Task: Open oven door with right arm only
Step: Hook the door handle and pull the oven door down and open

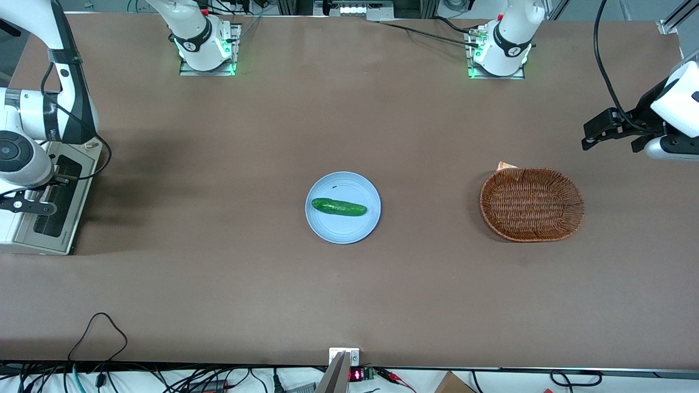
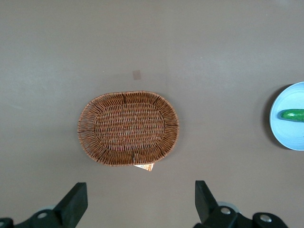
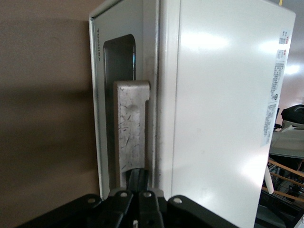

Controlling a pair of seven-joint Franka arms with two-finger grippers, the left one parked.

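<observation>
Right wrist view puts your gripper [image 3: 138, 183] at the handle [image 3: 131, 128] of the oven door [image 3: 124, 95], fingers seemingly pinched narrow against the bar, ready to pull; the door looks closed.

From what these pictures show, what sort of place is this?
Probably a robot test bench: arms bolted to a brown table, loose cables, kitchen props. The working arm's claw, fingers shut, sits at the handle of the oven door.

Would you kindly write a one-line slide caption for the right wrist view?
Right arm's claw at the steel handle of the toaster oven door, which sits closed against the cream-white body.
</observation>
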